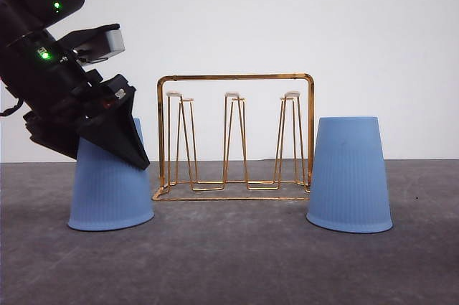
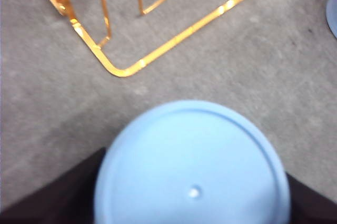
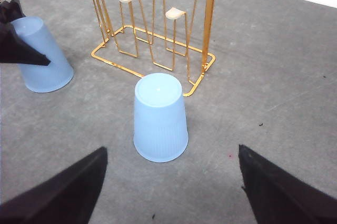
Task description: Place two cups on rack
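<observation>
Two light-blue ribbed cups stand upside down on the grey table, on either side of the gold wire rack (image 1: 237, 140). My left gripper (image 1: 128, 146) is closed on the top of the left cup (image 1: 107, 194). In the left wrist view that cup's flat base (image 2: 192, 166) lies between the dark fingers (image 2: 47, 200). The right cup (image 1: 349, 176) stands free, close to the rack's right end. The right wrist view looks down on it (image 3: 159, 118), with my right gripper (image 3: 171, 197) open above and short of it. The rack's white-tipped prongs (image 3: 175, 13) are bare.
The rack's base loop (image 2: 126, 68) lies close beside the left cup. A white wall (image 1: 287, 18) closes the back of the table. Bare grey tabletop (image 1: 237, 262) stretches in front of the rack and cups.
</observation>
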Controlling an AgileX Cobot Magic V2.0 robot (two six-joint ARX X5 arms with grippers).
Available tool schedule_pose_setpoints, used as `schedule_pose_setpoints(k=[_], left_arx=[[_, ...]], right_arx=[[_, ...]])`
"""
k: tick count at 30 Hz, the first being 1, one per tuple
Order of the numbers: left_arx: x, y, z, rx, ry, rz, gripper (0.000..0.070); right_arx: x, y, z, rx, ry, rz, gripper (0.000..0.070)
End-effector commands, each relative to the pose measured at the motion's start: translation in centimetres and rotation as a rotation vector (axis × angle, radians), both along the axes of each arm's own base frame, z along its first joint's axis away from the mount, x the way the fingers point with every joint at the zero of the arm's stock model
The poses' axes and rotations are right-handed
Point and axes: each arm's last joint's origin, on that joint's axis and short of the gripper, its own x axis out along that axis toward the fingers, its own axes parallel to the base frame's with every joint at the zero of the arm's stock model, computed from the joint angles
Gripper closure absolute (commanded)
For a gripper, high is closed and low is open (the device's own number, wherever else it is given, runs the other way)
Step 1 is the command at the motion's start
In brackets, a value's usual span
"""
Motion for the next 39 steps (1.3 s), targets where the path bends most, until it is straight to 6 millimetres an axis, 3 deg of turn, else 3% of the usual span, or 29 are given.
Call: schedule_pose_setpoints(k=[1,5,14,19,22,26,30,39], left_arx=[[0.3,-0.2,0.6,-0.001,-0.01,0.004,0.0445],[0.2,-0.2,2.7,0.016,-0.004,0.016,0.0439],[0.4,-0.2,11.6,-0.018,0.077,0.089,0.0439],[0.9,-0.5,15.9,-0.122,-0.03,0.132,0.0434],[1.5,-0.8,17.1,-0.181,-0.119,0.134,0.0427],[2.5,-1.6,17.0,-0.213,-0.17,0.135,0.0427],[3.8,-2.8,15.6,-0.191,-0.165,0.131,0.0427],[7.2,-5.3,9.5,-0.042,-0.062,0.144,0.0427]], right_arx=[[0.0,0.0,0.3,-0.003,-0.019,0.003,0.0194],[0.0,0.0,0.3,-0.003,-0.019,0.003,0.0194],[0.0,0.0,0.3,0.0,-0.017,0.001,0.0194],[0.0,0.0,0.3,0.0,-0.017,0.001,0.0194],[0.0,0.0,0.3,0.0,-0.017,0.001,0.0194],[0.0,0.0,0.3,0.0,-0.017,0.001,0.0194],[0.0,0.0,0.3,-0.001,-0.017,0.001,0.0194],[0.0,0.0,0.3,0.0,-0.016,0.001,0.0194]])
